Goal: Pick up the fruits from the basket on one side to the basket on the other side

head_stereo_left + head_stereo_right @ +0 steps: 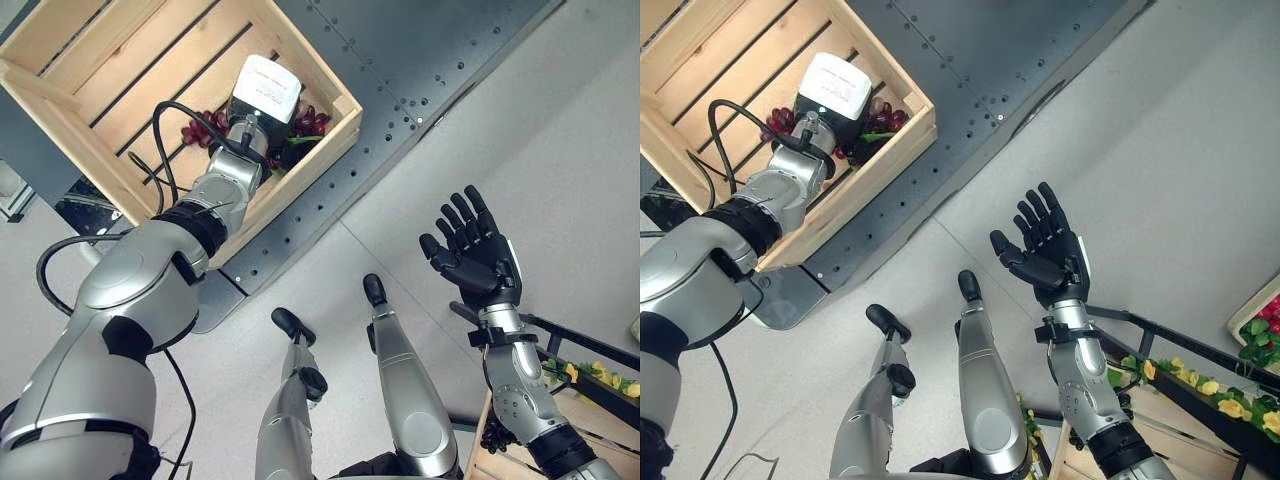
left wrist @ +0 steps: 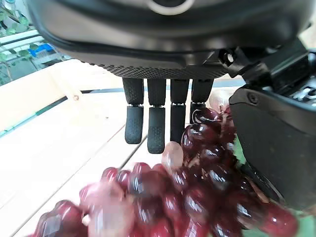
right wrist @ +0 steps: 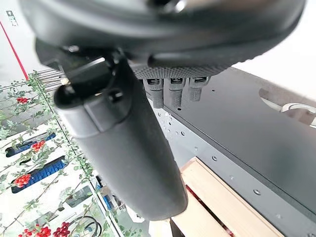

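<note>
A bunch of dark red grapes (image 1: 310,120) lies in the near corner of a wooden crate (image 1: 60,60) at the upper left. My left arm reaches into that crate, and a white wrist housing (image 1: 262,88) covers the hand from above. In the left wrist view my left hand (image 2: 168,54) hovers right over the grapes (image 2: 197,187). Its fingers (image 2: 155,123) are partly bent, its thumb stands beside the bunch, and nothing is gripped. My right hand (image 1: 470,252) is raised in the air at the right, palm up, fingers spread, empty.
The crate rests on a dark riveted metal plate (image 1: 440,50) over a grey floor. A second wooden crate (image 1: 480,465) sits at the lower right by my right forearm, with a dark bunch (image 1: 495,435) in it. A black bar with yellow artificial flowers (image 1: 600,375) runs behind it.
</note>
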Controlling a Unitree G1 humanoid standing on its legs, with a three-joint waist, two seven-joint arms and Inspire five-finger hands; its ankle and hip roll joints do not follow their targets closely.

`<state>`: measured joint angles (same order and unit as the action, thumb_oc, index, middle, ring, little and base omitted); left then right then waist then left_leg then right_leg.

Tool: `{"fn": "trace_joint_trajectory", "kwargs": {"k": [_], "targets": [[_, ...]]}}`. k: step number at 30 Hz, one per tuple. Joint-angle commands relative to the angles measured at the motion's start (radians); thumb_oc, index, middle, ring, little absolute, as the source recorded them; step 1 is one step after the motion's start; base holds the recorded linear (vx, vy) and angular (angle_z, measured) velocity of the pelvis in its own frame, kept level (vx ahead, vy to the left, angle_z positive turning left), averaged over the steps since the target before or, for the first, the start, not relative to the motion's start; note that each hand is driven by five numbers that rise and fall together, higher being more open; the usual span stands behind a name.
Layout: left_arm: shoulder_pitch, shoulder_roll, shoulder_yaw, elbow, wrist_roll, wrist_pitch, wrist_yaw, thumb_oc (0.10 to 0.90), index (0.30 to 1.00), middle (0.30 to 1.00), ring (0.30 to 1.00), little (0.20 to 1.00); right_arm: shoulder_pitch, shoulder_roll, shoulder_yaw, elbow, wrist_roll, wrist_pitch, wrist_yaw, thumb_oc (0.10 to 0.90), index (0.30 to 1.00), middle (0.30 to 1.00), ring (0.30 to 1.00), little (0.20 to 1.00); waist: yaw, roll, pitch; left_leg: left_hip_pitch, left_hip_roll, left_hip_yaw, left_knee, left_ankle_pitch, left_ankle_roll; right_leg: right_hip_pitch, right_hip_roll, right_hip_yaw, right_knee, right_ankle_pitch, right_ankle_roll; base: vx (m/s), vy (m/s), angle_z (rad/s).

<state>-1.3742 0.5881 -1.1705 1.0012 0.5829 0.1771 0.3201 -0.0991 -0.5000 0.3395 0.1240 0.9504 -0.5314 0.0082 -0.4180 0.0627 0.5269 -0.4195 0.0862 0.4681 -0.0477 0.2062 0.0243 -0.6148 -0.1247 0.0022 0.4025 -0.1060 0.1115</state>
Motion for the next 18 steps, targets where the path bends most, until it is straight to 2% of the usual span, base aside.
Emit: {"fn": "trace_joint_trajectory", "kwargs": {"k": [1, 4, 8, 12, 14, 18], "targets": [[-0.012, 0.001, 0.089, 0.047, 0.006, -0.048, 0.082, 0.400, 0.300, 0.300, 0.300, 0.300, 0.008, -0.008, -0.063, -0.036, -0.002, -0.116, 0.022, 0.800, 0.900, 0.900, 0.900, 0.900, -0.045, -0.031, -0.007, 0.131, 0.091, -0.008, 0.056, -0.093, -0.153, 0.103, 0.072, -0.024, -0.272, 0.176, -0.049, -0.01, 0.004, 0.05], [-0.001, 0.016, 0.095, 0.040, -0.022, -0.051, 0.114, 0.400, 0.300, 0.300, 0.300, 0.300, 0.016, -0.014, -0.062, -0.035, 0.008, -0.123, 0.036, 0.800, 0.900, 0.900, 0.900, 0.900, -0.043, -0.028, -0.007, 0.139, 0.089, -0.010, 0.052, -0.092, -0.153, 0.111, 0.072, -0.023, -0.276, 0.175, -0.048, 0.00, 0.003, 0.01], [0.030, 0.047, 0.131, 0.016, -0.092, -0.072, 0.228, 0.400, 0.300, 0.300, 0.300, 0.300, 0.035, -0.014, -0.071, -0.039, 0.009, -0.130, 0.053, 0.800, 0.900, 0.900, 0.900, 0.900, -0.034, -0.023, -0.007, 0.160, 0.087, -0.010, 0.042, -0.095, -0.150, 0.134, 0.069, -0.026, -0.289, 0.176, -0.048, 0.00, 0.000, 0.00], [0.094, 0.091, 0.196, -0.021, -0.110, -0.123, 0.361, 0.400, 0.300, 0.300, 0.300, 0.300, 0.066, -0.019, -0.083, -0.053, 0.015, -0.143, 0.074, 0.800, 0.900, 0.900, 0.900, 0.900, -0.018, -0.016, -0.007, 0.191, 0.083, -0.024, 0.030, -0.097, -0.147, 0.171, 0.070, -0.032, -0.292, 0.166, -0.048, -0.01, 0.006, 0.01], [0.114, 0.099, 0.223, -0.033, -0.117, -0.128, 0.412, 0.400, 0.300, 0.300, 0.300, 0.300, 0.071, -0.018, -0.087, -0.062, 0.011, -0.143, 0.075, 0.800, 0.900, 0.900, 0.900, 0.900, -0.013, -0.016, -0.007, 0.201, 0.084, -0.026, 0.028, -0.097, -0.145, 0.181, 0.069, -0.035, -0.291, 0.165, -0.048, -0.02, 0.008, 0.02], [0.208, 0.134, 0.327, -0.075, -0.138, -0.172, 0.563, 0.400, 0.300, 0.300, 0.300, 0.300, 0.106, -0.012, -0.101, -0.090, 0.005, -0.134, 0.080, 0.800, 0.900, 0.900, 0.900, 0.900, 0.006, -0.014, -0.032, 0.235, 0.081, -0.041, 0.010, -0.100, -0.141, 0.224, 0.069, -0.039, -0.308, 0.158, -0.047, -0.02, 0.016, 0.08]]}}
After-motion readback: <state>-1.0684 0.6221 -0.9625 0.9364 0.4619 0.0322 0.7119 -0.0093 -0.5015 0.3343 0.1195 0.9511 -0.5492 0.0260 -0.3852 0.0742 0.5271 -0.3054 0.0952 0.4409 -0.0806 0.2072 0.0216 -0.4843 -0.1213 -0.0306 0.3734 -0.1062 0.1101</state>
